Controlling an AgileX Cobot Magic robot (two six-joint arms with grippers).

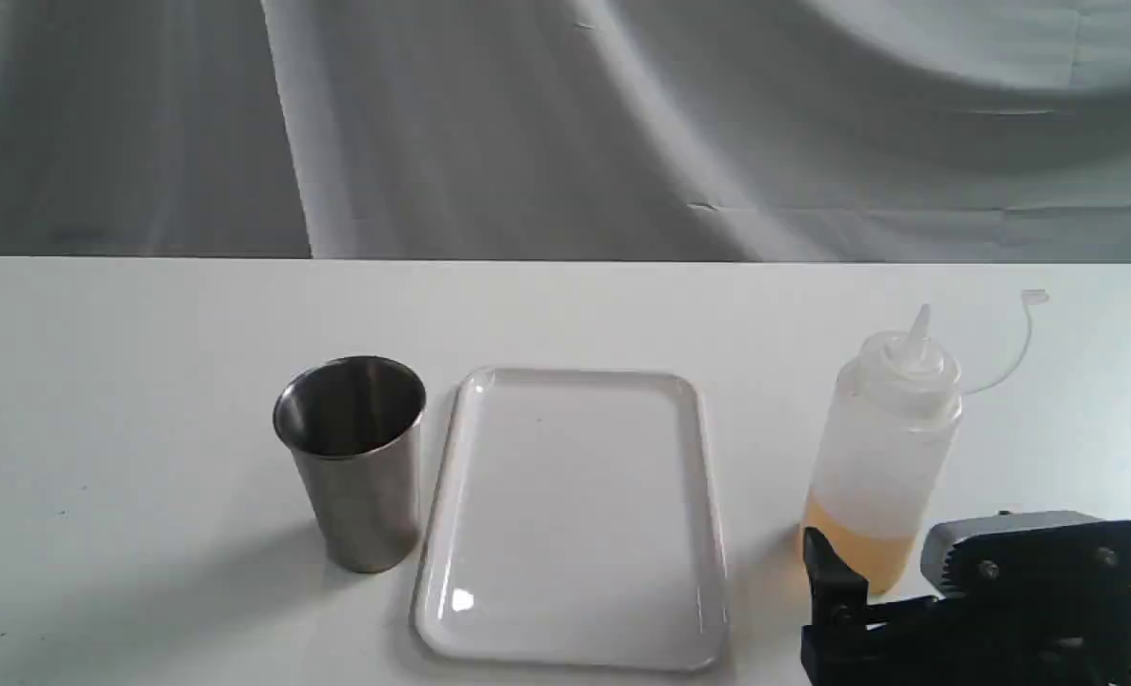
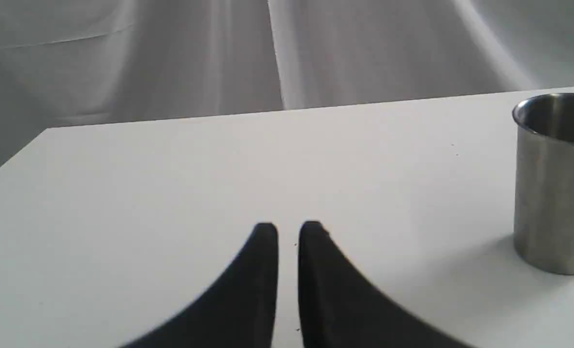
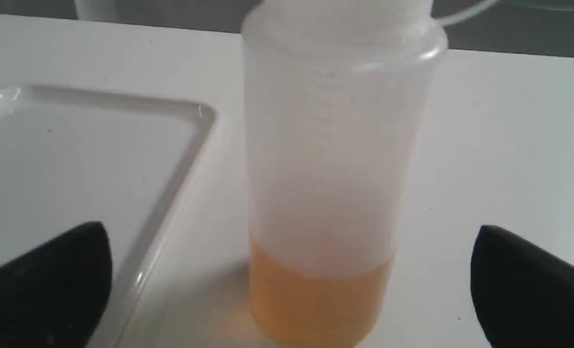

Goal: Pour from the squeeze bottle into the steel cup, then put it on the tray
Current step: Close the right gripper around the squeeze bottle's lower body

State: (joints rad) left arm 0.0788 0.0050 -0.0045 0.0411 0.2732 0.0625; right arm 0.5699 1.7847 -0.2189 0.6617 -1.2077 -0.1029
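The squeeze bottle (image 1: 884,457) stands upright on the table to the right of the tray (image 1: 575,514), with amber liquid in its bottom part and its cap strap (image 1: 1022,333) curling up to the right. My right gripper (image 3: 291,232) is open, in front of the bottle, well above the table. The bottle (image 3: 325,169) shows between its fingers, with a gap on each side. One black finger (image 1: 824,572) shows at the bottle's lower left. The steel cup (image 1: 351,457) stands upright to the left of the tray. My left gripper (image 2: 288,229) is shut over bare table, with the cup (image 2: 555,193) off to one side.
The white table (image 1: 146,381) ends at a far edge in front of a grey cloth backdrop (image 1: 565,124). The tray holds nothing. The table's left corner (image 2: 47,129) shows in the left wrist view.
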